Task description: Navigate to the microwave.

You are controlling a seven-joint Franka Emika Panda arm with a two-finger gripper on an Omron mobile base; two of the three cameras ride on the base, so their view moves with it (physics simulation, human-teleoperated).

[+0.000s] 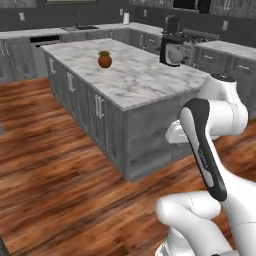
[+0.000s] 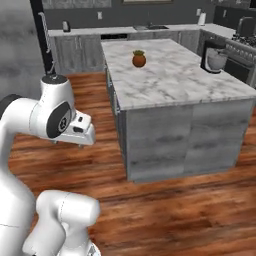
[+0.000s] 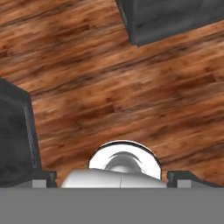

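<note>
Even, soft rendered light, mildly blurred throughout, with faint sheen on the wooden floor [image 3: 131, 87].

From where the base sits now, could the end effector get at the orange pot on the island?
Probably not: the orange pot stands well back on the marble island, while the arm is folded low beside the island's near corner, with wood floor below it.

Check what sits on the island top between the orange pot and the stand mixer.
Nothing. The marble island top is bare between the orange pot and the stand mixer; both base views show that stretch.
</note>
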